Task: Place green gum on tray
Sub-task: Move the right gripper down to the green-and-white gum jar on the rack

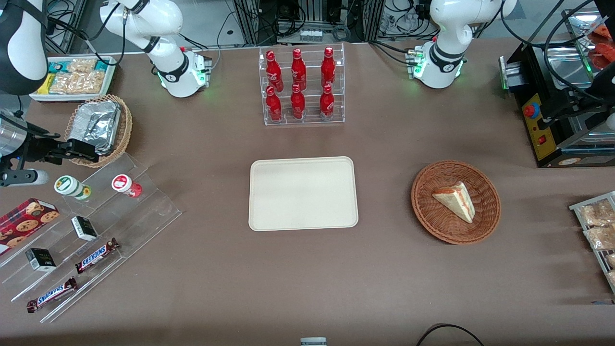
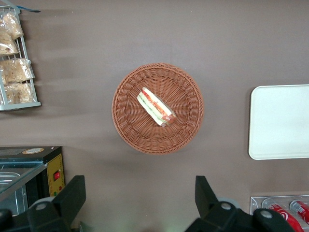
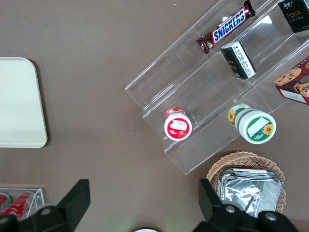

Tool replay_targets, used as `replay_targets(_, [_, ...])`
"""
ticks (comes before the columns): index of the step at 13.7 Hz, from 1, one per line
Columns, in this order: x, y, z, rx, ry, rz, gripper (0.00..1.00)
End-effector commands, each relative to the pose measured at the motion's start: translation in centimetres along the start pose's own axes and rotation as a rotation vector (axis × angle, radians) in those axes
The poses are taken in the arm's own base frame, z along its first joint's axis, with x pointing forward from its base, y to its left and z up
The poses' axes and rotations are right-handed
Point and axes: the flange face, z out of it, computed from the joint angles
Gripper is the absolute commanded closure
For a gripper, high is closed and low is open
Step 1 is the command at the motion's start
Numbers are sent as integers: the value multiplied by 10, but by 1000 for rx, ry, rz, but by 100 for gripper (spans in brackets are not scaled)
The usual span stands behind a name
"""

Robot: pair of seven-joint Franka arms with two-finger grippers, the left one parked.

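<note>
Snickers bars [image 1: 50, 294]: closest to the front cam, on the low steps of the clear rack [image 1: 144, 211], w/ small dark boxes [image 1: 84, 228] one step up.
Gripper [image 1: 79, 150]: hangs up in the air at the working arm's end of the table, over the wicker basket [image 1: 126, 126] w/ the foil pan [image 1: 98, 126]. Fingers [image 3: 77, 195] spread wide, holding nothing.
Green gum [image 1: 72, 187]: on the top step of the rack, lying tipped so its lid faces up at the cams. Just beside the gripper but lower, not touching it. Clear in the right wrist cam too [image 3: 256, 125].
Red gum [image 1: 127, 185]: one step lower, near the green one, w/ a gap between. Not the one we want.
Tray [image 1: 303, 193]: mid table, well apart from the rack, nothing on it.
How far along: looks like the very start. No grab yet. Left to do: go down, pinch gum, lift, carry, set down.
Edges: rack step has a clear lip in front of the gum, basket rim is close by, so prob. lift straight up first.
Open room: bare brown table [image 1: 216, 269] between rack and tray, so the way over looks free. Bottle stand [image 1: 301, 86] sits farther from the front cam than the tray, out of the way.
</note>
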Motion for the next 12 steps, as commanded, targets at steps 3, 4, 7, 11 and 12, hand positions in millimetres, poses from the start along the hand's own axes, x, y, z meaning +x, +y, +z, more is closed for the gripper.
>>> replay_targets(3, [4,-3,-4,18,10,2,0])
replay_targets(4, [4,-2,-2,18,9,4,0])
replay_targets(7, [3,3,12,10,6,-36,0])
replay_targets(11, [-3,45,35,23,13,-317,0])
replay_targets(12, [-7,55,40,19,29,-383,0])
